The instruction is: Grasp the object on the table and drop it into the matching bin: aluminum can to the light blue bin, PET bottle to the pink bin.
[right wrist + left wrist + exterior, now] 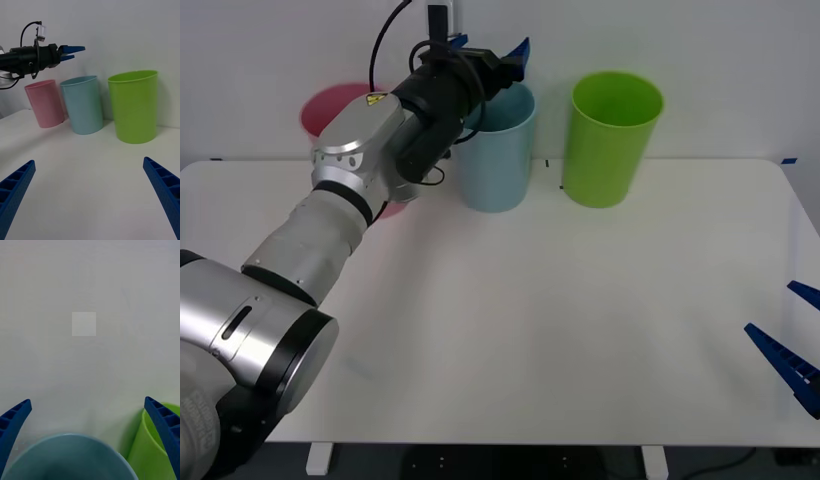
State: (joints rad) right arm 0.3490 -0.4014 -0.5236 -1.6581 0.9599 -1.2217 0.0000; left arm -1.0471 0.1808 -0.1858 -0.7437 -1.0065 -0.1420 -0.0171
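My left gripper (490,55) hangs open just above the mouth of the light blue bin (498,160), with nothing between its fingers. In the left wrist view its blue fingers (15,420) frame the bin's rim (67,457) from above. The right wrist view shows that gripper (73,53) over the light blue bin (84,108). The pink bin (330,105) stands behind my left arm, beside the blue one. The aluminum can is out of view. My right gripper (770,308) hovers open and empty above the table's right edge.
A lime green bin (610,140) stands to the right of the light blue bin, at the back of the white table (530,320). The wall rises directly behind the three bins. My left arm stretches across the table's left side.
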